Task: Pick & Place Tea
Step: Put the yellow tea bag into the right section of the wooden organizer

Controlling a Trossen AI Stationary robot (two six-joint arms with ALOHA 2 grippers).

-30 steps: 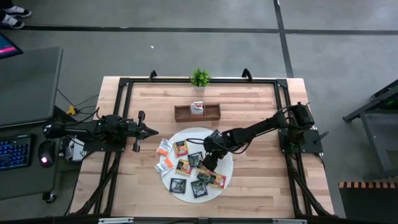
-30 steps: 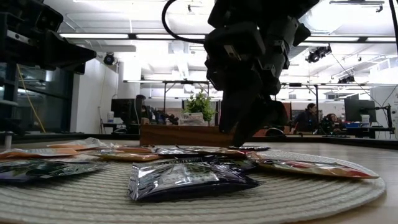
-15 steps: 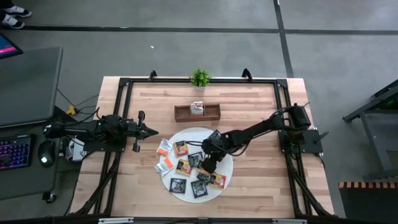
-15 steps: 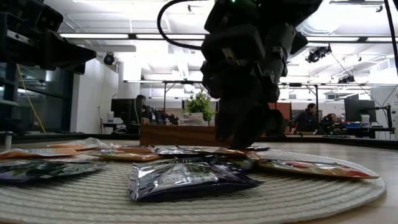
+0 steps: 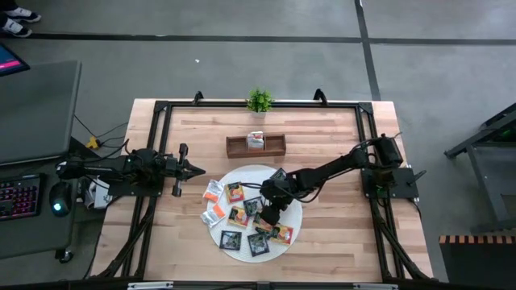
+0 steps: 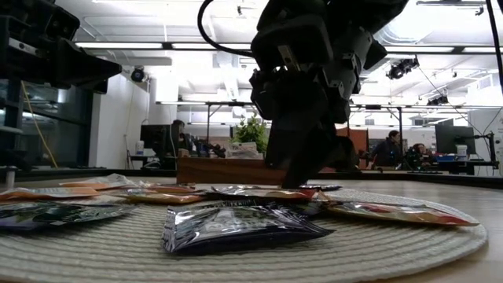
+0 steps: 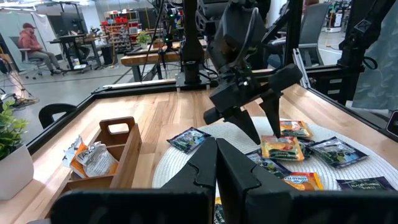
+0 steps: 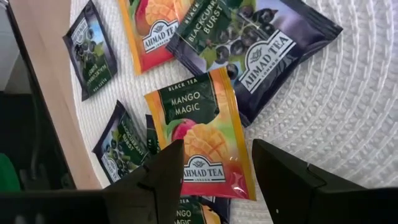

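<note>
Pale wooden planks make up the surface [image 5: 339, 242], where a round white woven mat [image 5: 292, 213] carries a loose scatter of flat square tea sachets [image 5: 235, 192], some dark with berry pictures, some orange and yellow. Above them the right tool [image 8: 217, 168] hangs with fingers spread, straddling an orange "Mango Magic" sachet [image 8: 200, 138] without gripping it. Off to the mat's side, the left tool [image 5: 196, 169] waits pinched shut.

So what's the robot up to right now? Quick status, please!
Right end effector open, straddling orange Mango Magic tea sachet on round white woven mat. Left end effector shut, parked aside. Other sachets crowd close.
</note>
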